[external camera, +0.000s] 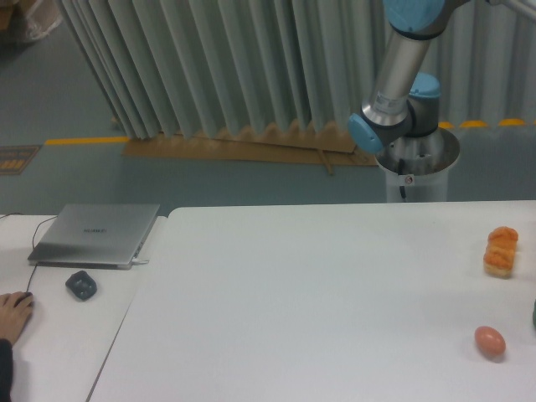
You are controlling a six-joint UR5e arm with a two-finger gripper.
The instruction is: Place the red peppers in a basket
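Observation:
The red pepper is out of view in the camera frame, and so is the basket. My gripper is out of view too; only the arm's grey upper link and blue elbow joint (394,109) show at the top right, rising past the frame's top edge.
A lumpy orange bread-like thing (501,251) lies near the white table's right edge (335,293). A pinkish-orange egg-shaped thing (490,341) lies nearer the front right. A dark sliver (533,314) shows at the right border. A laptop (96,234), a mouse (81,286) and a person's hand (12,314) are at the left.

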